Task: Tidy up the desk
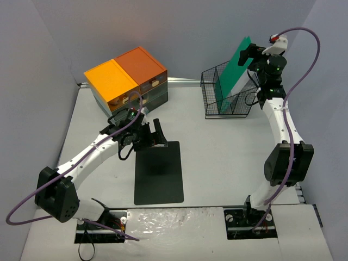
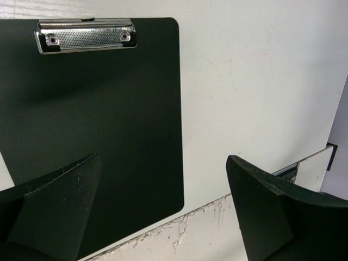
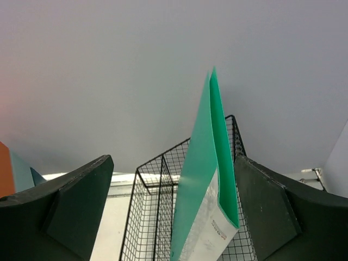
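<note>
The desk is a white tabletop. A black clipboard lies flat on it left of centre, its metal clip at the end farther from the arm bases. My left gripper hovers open over the clipboard's far end, holding nothing. At the back right a green folder stands tilted in a black wire basket. My right gripper is at the folder's top edge. In the right wrist view its jaws stand open on either side of the folder, which sits close to the right finger.
An orange-topped drawer unit stands at the back left, just behind the left gripper. A thin metal rail runs along the far edge. Grey walls close in the left, back and right sides. The basket's wire dividers show below the right gripper.
</note>
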Controlling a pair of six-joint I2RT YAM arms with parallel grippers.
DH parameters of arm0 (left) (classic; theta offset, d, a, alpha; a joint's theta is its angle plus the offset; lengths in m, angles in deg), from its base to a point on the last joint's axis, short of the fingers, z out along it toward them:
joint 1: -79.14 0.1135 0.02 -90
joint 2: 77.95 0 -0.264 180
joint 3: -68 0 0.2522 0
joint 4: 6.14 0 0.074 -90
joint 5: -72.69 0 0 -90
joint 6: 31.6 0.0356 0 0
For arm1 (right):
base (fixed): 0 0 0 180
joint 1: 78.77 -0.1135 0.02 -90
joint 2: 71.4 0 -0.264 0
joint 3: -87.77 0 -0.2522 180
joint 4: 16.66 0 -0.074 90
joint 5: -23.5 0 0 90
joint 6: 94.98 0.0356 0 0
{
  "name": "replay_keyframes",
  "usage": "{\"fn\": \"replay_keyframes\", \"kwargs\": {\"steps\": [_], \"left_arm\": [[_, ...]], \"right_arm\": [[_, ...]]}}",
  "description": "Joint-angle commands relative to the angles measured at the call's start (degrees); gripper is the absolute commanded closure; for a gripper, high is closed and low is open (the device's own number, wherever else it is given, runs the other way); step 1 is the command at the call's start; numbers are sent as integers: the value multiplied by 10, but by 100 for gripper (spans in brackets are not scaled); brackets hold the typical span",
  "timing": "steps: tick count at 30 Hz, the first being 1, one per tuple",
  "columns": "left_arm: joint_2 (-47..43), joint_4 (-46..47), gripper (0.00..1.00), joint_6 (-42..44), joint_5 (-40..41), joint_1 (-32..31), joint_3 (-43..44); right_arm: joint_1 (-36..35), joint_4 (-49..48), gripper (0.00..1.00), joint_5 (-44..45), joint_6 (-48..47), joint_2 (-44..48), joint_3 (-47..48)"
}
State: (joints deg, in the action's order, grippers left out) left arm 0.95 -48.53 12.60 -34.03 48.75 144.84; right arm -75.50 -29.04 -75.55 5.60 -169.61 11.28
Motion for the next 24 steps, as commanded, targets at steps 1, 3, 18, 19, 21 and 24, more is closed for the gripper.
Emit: {"fn": "replay_keyframes", "kwargs": {"steps": [1,3,18,19,21,24], "left_arm": [[-27,39,3,-12,2,-3,6],[-30,42,3,-11,10,-3,4],[-74,-49,3,-71,138,-7,-23],[-75,-58,3,-75,150,-7,-25],[-75,-80,3,-87,165,-6,-31],[-81,-104,3,-120,195,-7,-51]], "right_arm": [[-15,3,10,31,-5,101,46],[-20,43,9,47,12,123,60],[-162,367,16,-136,283,324,-268],[-180,376,16,-132,286,331,-288],[-219,387,15,-110,286,342,-324],[-246,397,16,-113,280,327,-347]]}}
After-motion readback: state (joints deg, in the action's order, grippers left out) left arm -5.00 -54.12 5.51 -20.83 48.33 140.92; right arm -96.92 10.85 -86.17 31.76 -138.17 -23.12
